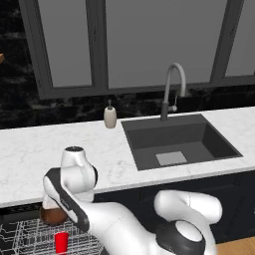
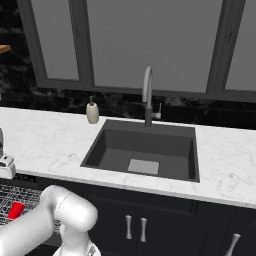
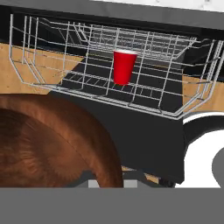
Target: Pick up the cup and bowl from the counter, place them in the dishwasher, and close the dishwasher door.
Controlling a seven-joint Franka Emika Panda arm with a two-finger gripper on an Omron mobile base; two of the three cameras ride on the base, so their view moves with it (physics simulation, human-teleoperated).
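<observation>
My gripper (image 1: 51, 207) is shut on the dark brown bowl (image 1: 53, 216), holding it just below the counter's (image 1: 30, 149) front edge and over the dishwasher's white wire rack (image 1: 22, 234). In the hand view the bowl (image 3: 52, 144) fills the lower left and my fingertips show on either side of its rim. The red cup (image 3: 124, 66) stands upright in the rack (image 3: 57, 65), beyond the bowl. It also shows as the red cup (image 1: 61, 242) and the red cup (image 2: 16, 210). The black dishwasher door (image 3: 144, 135) lies open under the rack.
A dark inset sink (image 1: 177, 142) with a curved faucet (image 1: 172, 87) sits to the right in the counter. A beige soap dispenser (image 1: 110, 116) stands by the sink's back left corner. Dark cabinets (image 2: 150, 225) run under the counter.
</observation>
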